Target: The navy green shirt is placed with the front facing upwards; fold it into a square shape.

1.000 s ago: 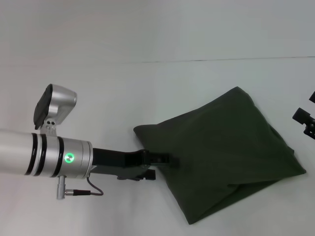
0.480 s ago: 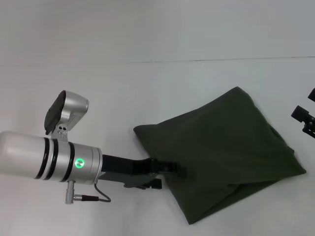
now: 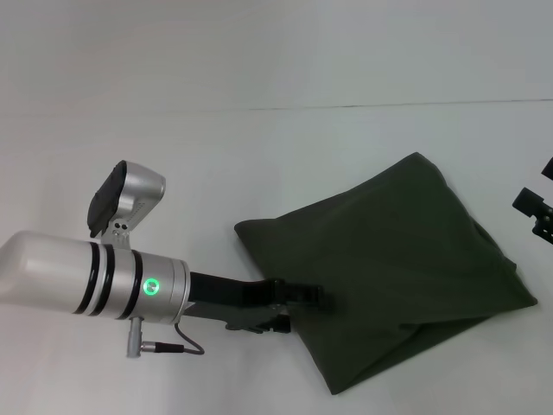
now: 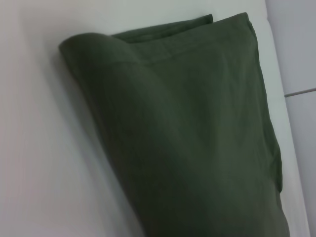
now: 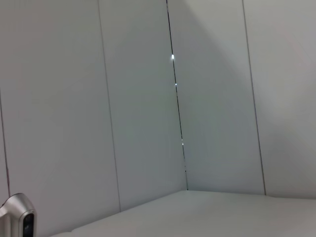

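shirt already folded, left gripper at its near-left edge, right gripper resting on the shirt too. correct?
Not quite. The right gripper is off the shirt, apart from it at the table's right edge, as the head view shows. The rest holds: the shirt is folded, and the left gripper is at its near-left edge.

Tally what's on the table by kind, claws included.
Shirt: 1, dark green, folded.
Claws: 2, left claw at the shirt's near-left edge, right claw off to the right.
Total: 3.
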You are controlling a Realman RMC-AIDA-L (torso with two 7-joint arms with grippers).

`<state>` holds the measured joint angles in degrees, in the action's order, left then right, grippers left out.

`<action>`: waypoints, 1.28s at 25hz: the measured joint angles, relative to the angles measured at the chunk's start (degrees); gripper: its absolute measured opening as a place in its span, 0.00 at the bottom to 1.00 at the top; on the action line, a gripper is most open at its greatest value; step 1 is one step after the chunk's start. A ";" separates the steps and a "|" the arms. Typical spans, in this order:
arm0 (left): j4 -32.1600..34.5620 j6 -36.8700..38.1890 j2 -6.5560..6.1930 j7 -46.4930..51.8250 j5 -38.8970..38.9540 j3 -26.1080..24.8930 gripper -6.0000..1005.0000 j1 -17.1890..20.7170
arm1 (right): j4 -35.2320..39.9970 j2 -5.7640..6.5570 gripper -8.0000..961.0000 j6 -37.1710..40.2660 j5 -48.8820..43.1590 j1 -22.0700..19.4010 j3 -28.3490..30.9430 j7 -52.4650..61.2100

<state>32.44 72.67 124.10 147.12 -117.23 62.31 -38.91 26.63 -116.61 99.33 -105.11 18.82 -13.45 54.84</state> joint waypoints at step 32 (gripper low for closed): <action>-3.10 -1.51 0.09 -0.77 -0.14 1.67 0.53 -4.06 | 0.53 0.08 0.77 0.24 0.79 -0.10 0.09 0.07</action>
<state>29.33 71.16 124.19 146.35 -117.37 63.98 -42.97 27.16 -116.54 99.56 -104.32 18.72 -13.36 54.90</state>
